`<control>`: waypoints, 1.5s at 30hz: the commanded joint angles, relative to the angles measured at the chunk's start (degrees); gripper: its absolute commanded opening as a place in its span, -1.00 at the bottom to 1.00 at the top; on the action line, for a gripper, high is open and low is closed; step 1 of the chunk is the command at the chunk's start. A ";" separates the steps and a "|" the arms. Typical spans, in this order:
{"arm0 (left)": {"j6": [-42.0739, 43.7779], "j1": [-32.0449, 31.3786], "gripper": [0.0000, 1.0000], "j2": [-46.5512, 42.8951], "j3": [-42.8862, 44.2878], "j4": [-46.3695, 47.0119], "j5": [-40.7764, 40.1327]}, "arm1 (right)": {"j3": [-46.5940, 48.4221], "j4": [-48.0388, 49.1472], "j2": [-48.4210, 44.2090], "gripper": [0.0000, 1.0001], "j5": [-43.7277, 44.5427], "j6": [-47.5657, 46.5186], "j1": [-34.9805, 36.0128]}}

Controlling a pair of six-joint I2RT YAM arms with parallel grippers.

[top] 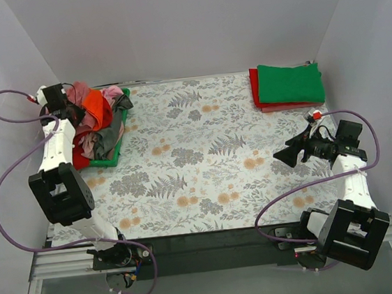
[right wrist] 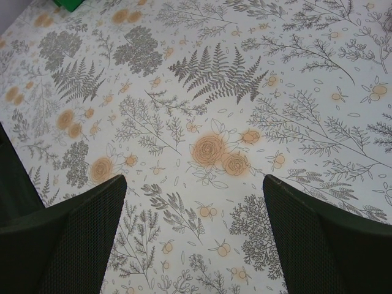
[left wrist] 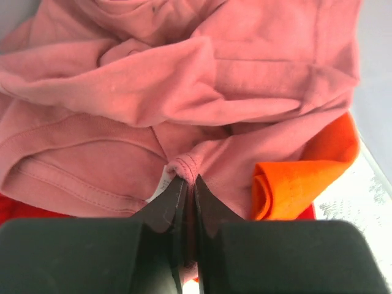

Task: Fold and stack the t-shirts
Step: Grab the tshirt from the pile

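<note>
Near right, the right gripper (top: 289, 152) is hovering with jaws wide apart over the floral covering (top: 202, 139). Far left, the left gripper (left wrist: 190, 181) is pinching the dusty-rose t-shirt (left wrist: 184, 92) (heaped in a green basket (top: 106, 161)).

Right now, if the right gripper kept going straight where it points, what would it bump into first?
The right gripper is open and tilts down toward the floral table covering, so it would probably touch that first. Nothing else shows in its way; how far off the covering lies is unclear.
</note>
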 commanded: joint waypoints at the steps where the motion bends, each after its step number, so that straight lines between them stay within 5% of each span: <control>1: -0.85 0.13 -1.00 -3.08 3.90 3.22 -0.91 | 1.70 -0.57 -0.37 0.97 -2.29 -0.55 -0.66; 11: -8.32 0.22 -1.00 -2.02 21.31 9.29 -6.01 | 1.53 -0.48 0.33 0.97 -3.25 -0.64 -1.10; 17: -12.18 0.04 -1.00 -4.22 21.06 20.27 -5.57 | 1.61 -0.48 1.13 0.97 -3.69 -0.55 -1.10; 27: -9.73 -1.19 -1.00 3.51 39.78 22.82 -5.66 | 1.79 -0.57 1.04 0.97 -3.78 -0.55 -1.28; 35: -7.88 -9.70 -1.00 3.16 50.59 39.23 -1.01 | 1.79 -0.84 0.95 0.97 -4.13 -0.64 -1.72; 39: -0.25 -17.00 -1.00 4.39 55.95 50.05 -2.75 | 1.88 -1.01 0.77 0.97 -4.40 -0.81 -1.98; 45: -4.62 -17.62 -1.00 3.34 54.82 51.83 -1.63 | 1.96 -1.28 0.95 0.97 -4.57 -1.08 -2.16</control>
